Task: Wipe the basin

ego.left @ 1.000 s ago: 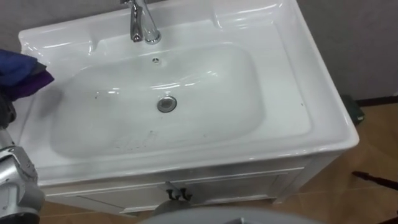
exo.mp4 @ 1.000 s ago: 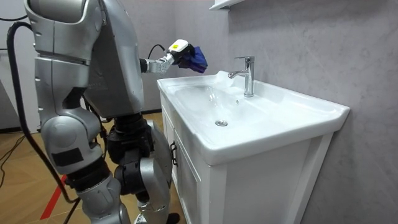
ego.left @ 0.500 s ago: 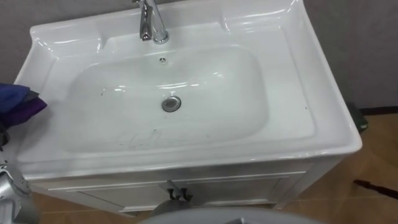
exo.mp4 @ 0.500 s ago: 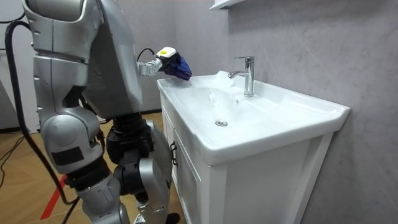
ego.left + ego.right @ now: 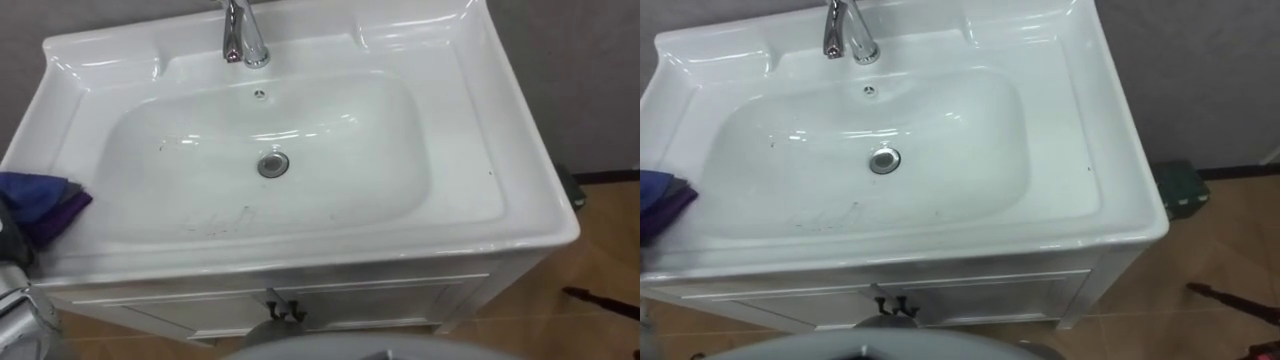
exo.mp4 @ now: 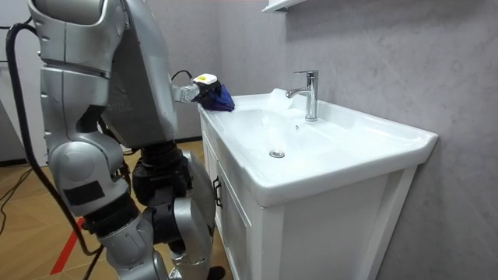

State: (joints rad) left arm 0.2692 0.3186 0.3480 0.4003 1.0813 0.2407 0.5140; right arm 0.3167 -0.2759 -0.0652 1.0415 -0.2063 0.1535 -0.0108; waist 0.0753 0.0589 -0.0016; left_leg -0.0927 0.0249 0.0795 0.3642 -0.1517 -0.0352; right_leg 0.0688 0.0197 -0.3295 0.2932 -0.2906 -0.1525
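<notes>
A white basin [image 5: 480,130] sits on a white cabinet in front of me, with a chrome tap [image 5: 243,38] at the back and a round drain [image 5: 272,164] in the middle. Faint dark marks [image 5: 222,219] lie on the bowl's near slope. A blue and purple cloth [image 5: 42,203] rests at the basin's left rim, near the front corner. In the room view my left hand [image 6: 189,91] is curled on the cloth [image 6: 219,97] at that rim. I stand close against the cabinet's front.
The cabinet doors below the basin have small dark handles [image 5: 285,312]. A grey wall rises behind the basin. Wooden floor [image 5: 600,250] shows to the right, with a dark object [image 5: 570,185] lying by the wall.
My left hand has come down with the cloth, from above the back left corner to the left rim nearer the front. The eye view has shifted a little.
</notes>
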